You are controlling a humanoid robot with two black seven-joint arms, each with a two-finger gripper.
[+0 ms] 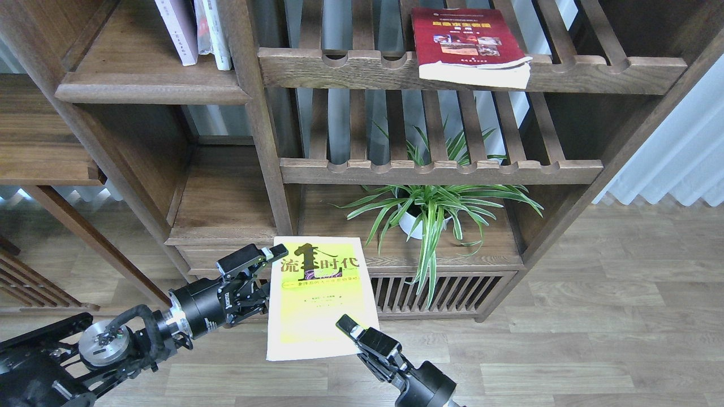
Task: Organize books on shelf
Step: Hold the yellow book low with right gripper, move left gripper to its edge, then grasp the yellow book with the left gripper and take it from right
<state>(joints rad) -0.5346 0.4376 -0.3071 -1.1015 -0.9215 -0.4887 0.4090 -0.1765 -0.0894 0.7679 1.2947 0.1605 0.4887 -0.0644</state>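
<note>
The yellow-green book with big black characters hangs face up in the air in front of the low cabinet. My left gripper is wide open at its left edge near the top. My right gripper is shut on its lower right corner, with one finger on the cover and the other hidden beneath. The pale lavender book stands upright on the solid dark-brown shelf at top left. The dark red book lies flat on the upper slatted rack, overhanging its front rail.
White books stand beside the lavender one against the post. A spider plant in a white pot sits on the low cabinet under the lower slatted rack. A curtain hangs at right. Wooden floor lies below.
</note>
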